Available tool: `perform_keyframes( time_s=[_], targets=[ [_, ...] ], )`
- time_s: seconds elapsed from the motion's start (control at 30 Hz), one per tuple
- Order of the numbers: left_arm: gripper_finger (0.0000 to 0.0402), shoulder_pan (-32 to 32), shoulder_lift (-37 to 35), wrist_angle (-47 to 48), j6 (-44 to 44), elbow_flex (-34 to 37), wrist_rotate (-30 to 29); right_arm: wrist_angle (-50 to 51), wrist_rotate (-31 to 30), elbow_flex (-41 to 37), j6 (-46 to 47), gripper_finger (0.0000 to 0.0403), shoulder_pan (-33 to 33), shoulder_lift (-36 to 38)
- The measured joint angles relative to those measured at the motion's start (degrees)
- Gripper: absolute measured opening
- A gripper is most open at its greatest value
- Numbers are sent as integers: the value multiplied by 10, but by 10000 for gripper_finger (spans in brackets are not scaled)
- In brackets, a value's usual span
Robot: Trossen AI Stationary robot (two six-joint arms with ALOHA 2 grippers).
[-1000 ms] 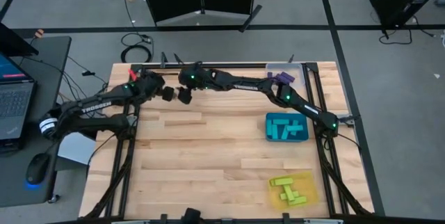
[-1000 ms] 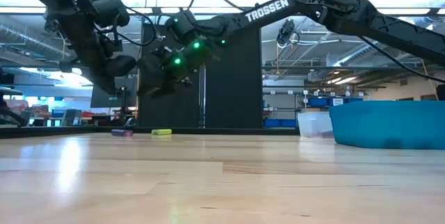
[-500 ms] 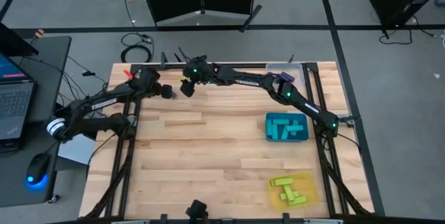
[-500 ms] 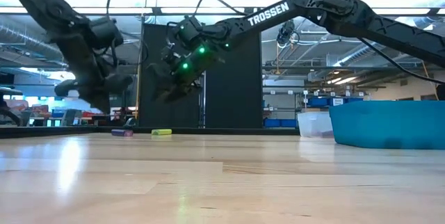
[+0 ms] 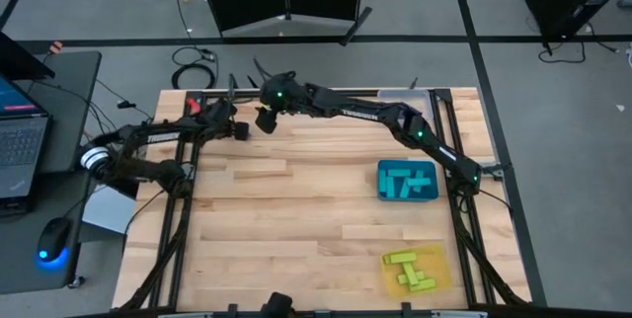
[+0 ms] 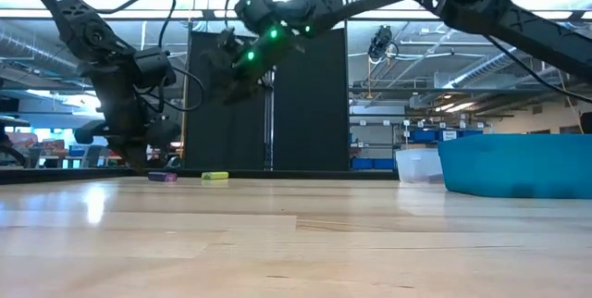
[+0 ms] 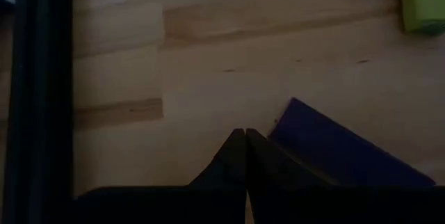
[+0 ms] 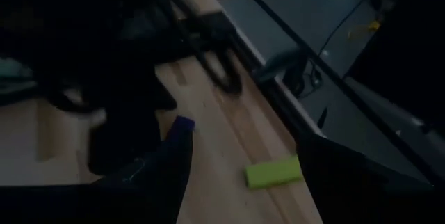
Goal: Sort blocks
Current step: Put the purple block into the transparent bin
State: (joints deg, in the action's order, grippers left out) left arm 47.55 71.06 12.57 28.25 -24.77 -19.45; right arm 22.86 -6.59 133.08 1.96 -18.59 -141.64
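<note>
A dark purple block (image 7: 341, 151) and a yellow-green block (image 7: 421, 1) lie flat on the wooden table near its far left corner, a little apart; the low view shows the purple block (image 6: 162, 177) and the yellow-green block (image 6: 215, 176) side by side. My left gripper (image 7: 245, 135) is shut, low over the table, with its tips right beside the purple block. My right gripper (image 8: 245, 144) hangs open higher up, over both blocks, the yellow-green block (image 8: 273, 171) showing between its fingers. My left gripper comes slanting down with its shut fingertips (image 7: 240, 147) next to one corner of the purple block (image 7: 292, 109). Whether they touch the block, I cannot tell. The block lies flat on the table.
A teal tray (image 5: 381, 182) with cyan blocks sits at the right, and a yellow tray (image 5: 441, 271) with yellow-green blocks sits near the front right. A clear tray (image 6: 418, 164) stands at the far right. The black frame rail (image 7: 38, 85) runs along the table's edge by my left gripper.
My left gripper has come down toward the table beside the purple block. My right gripper has risen and drawn toward the far edge, staying open. Both blocks have kept still.
</note>
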Motion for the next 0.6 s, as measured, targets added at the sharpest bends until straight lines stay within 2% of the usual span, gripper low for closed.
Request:
perform_keyframes(
  time_s=[0.23, 0.6],
  targets=[
    [1, -22, 45, -40, 30, 0, 22, 3, -15, 0, -22, 268, 10, 49],
    [1, -41, 85, -74, 68, -9, -13, 21, -16, 0, -45, 268, 26, 101]
  ],
)
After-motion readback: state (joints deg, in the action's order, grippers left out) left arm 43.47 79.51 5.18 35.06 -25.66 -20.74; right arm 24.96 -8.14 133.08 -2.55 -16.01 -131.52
